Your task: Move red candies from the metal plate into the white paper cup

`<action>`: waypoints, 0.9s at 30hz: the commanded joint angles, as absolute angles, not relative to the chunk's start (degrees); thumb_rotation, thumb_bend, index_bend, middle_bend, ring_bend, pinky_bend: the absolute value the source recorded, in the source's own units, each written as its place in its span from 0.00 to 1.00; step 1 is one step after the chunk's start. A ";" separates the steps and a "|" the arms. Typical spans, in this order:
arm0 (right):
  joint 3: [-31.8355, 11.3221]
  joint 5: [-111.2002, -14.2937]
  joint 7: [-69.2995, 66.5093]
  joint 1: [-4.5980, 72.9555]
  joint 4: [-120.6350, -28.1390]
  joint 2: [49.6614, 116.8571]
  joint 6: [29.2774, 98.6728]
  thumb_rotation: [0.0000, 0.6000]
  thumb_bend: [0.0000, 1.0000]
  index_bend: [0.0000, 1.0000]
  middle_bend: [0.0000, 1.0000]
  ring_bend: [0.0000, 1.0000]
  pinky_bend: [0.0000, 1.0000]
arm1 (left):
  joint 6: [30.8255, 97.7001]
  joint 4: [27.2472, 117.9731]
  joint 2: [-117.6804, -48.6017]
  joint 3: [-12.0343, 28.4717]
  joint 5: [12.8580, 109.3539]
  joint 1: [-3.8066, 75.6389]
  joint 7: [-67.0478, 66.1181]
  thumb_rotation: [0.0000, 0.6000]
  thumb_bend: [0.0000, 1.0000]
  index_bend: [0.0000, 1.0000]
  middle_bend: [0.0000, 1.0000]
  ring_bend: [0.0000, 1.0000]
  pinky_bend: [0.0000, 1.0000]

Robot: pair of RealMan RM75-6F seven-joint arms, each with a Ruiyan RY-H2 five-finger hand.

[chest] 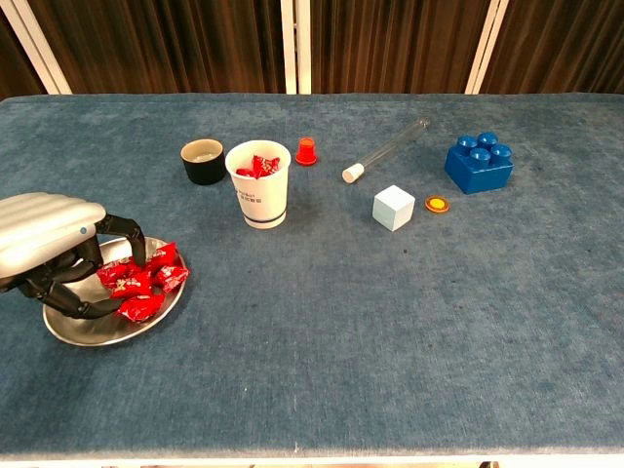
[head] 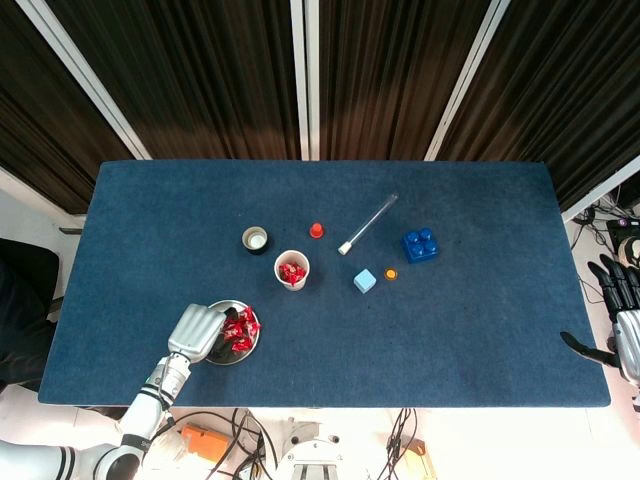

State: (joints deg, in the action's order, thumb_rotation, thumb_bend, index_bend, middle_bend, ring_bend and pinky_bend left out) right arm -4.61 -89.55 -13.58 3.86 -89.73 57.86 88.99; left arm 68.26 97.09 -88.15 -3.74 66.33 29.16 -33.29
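The metal plate (head: pixel 236 359) (chest: pixel 96 336) lies near the table's front left and holds several red candies (head: pixel 243 325) (chest: pixel 148 284). My left hand (head: pixel 197 332) (chest: pixel 51 234) is lowered over the plate's left half, its fingers (chest: pixel 136 246) curved down onto the pile and the thumb beneath. No candy is plainly pinched or lifted. The white paper cup (head: pixel 292 270) (chest: pixel 259 187) stands upright behind and to the right of the plate, with red candies inside. My right hand (head: pixel 624 322) hangs off the table's right edge with its fingers spread and nothing in it.
A small black cup (head: pixel 255 239) (chest: pixel 203 162) stands left of the paper cup, with a red cap (head: pixel 316 230) (chest: pixel 306 151) behind it. Further right lie a test tube (head: pixel 368 223) (chest: pixel 385 149), a pale blue cube (head: pixel 365 281) (chest: pixel 394 207), an orange disc (head: pixel 391 273) (chest: pixel 438 204) and a blue block (head: pixel 420 245) (chest: pixel 479 163).
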 commanded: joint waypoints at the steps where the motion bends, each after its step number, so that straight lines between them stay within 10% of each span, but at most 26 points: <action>1: -4.61 -89.52 -13.59 3.85 -89.69 57.86 89.00 1.00 0.28 0.00 0.03 0.00 0.00 | 67.84 96.67 -88.46 -3.44 66.11 29.02 -33.39 1.00 0.21 0.40 0.92 0.83 0.83; 27: -4.77 -89.05 -13.16 4.04 -90.02 57.74 88.72 1.00 0.28 0.00 0.03 0.00 0.00 | 65.47 95.08 -87.45 -0.73 68.63 27.61 -25.70 1.00 0.35 0.57 0.92 0.83 0.83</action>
